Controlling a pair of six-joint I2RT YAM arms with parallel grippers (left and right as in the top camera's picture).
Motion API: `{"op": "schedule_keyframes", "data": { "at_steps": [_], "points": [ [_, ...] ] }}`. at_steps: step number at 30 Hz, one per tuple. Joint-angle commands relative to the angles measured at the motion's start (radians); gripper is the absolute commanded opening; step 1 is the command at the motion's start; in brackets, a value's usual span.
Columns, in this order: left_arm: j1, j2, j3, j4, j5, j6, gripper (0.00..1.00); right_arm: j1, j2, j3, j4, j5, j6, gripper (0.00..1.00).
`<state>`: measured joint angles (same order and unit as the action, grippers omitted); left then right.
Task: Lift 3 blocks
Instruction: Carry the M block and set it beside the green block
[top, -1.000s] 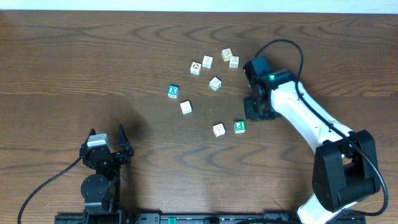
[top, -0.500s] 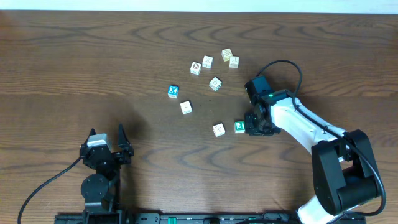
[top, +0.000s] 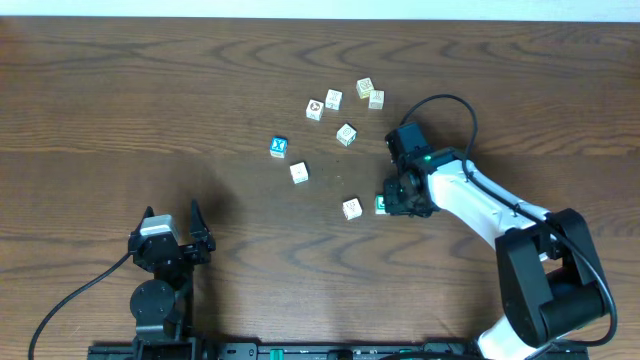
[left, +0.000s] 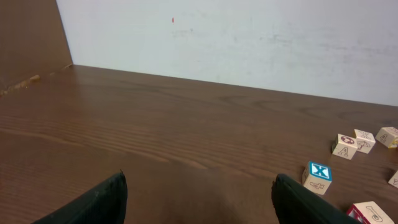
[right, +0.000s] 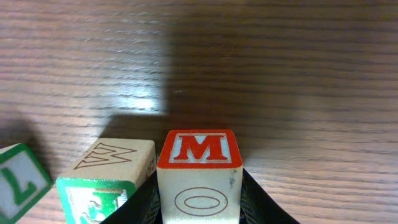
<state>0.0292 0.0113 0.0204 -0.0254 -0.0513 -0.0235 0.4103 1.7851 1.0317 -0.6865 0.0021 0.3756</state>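
Just beside green-faced block (right: 102, 186), right gripper (top: 400, 197) clamped on red-M block (right: 199, 171). Slide left along table against green-faced block, grip square.

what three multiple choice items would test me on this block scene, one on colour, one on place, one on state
1. The top face of the X cube is:
a) red
b) blue
c) yellow

2. The red M block is:
a) on top of the X cube
b) between the fingers of the right pincer
c) stacked on two others

3. The left pincer is:
a) open, nothing in it
b) shut on a block
c) shut, empty

Answers:
1 b, blue surrounds the white X.
2 b, the right wrist view shows dark fingers on both its sides.
3 a, only bare table shows in its wide gap.
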Motion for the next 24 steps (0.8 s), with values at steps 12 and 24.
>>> {"op": "schedule_keyframes", "data": {
  "at_steps": [12,24],
  "points": [
    [0.003,0.0,-0.016,-0.045,-0.009,-0.001,0.75,0.023,0.019,-0.014,0.002,-0.018,0.008,0.41],
    [0.003,0.0,-0.016,-0.045,-0.009,-0.001,0.75,0.023,0.019,-0.014,0.009,0.019,0.002,0.5]
  ]
}}
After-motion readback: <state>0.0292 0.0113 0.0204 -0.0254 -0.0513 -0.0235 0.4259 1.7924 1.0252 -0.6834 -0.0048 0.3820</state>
